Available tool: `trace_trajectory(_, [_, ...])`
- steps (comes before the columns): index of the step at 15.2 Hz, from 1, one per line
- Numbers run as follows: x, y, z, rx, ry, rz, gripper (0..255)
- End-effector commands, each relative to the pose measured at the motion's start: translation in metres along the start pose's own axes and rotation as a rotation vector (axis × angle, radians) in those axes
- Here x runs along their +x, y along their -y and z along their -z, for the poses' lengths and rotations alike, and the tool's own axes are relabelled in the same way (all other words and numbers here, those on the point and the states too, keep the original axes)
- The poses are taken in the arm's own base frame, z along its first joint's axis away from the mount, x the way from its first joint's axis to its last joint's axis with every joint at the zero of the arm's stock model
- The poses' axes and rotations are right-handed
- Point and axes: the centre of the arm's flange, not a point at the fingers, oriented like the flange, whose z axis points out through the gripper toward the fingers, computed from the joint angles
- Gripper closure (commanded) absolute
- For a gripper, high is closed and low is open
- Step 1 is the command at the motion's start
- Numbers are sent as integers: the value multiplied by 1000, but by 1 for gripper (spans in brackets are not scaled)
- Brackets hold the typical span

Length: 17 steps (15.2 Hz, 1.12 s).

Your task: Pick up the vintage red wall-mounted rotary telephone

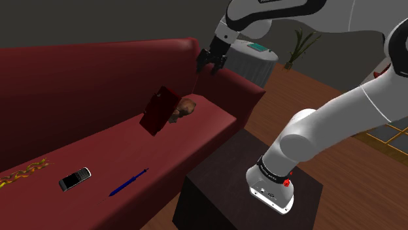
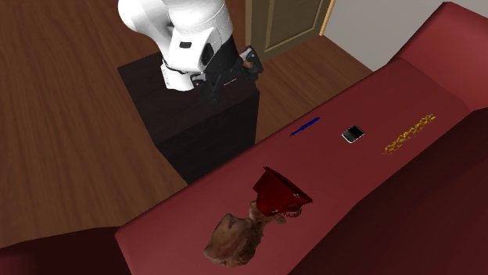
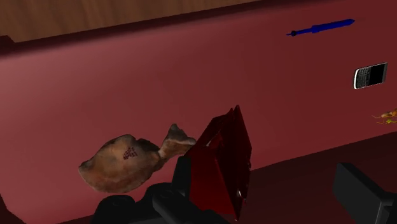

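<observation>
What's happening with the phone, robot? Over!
Fingers open, holding nothing. Red phone tilted on sofa seat, not held. Brown lump right beside it.

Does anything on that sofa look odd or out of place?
Yes: the dark red boxy telephone on the seat of the dark red sofa is tipped up on one edge, steeply slanted rather than lying flat, beside a brown lumpy object. The black gripper hangs open, clear of it.

We are stretching our white arm (image 1: 340, 110) up and outward, pointing the black gripper (image 1: 212, 63) downward, holding its fingers (image 3: 366, 194) apart (quite widely)
</observation>
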Motion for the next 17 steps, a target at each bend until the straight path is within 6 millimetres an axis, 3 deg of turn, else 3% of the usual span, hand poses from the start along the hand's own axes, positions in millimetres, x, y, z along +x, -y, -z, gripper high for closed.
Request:
trace_trajectory(1, [14,-8,-25,21,3,-15,0])
trace_trajectory(17, [117,-42,-214,196,39,-126,0])
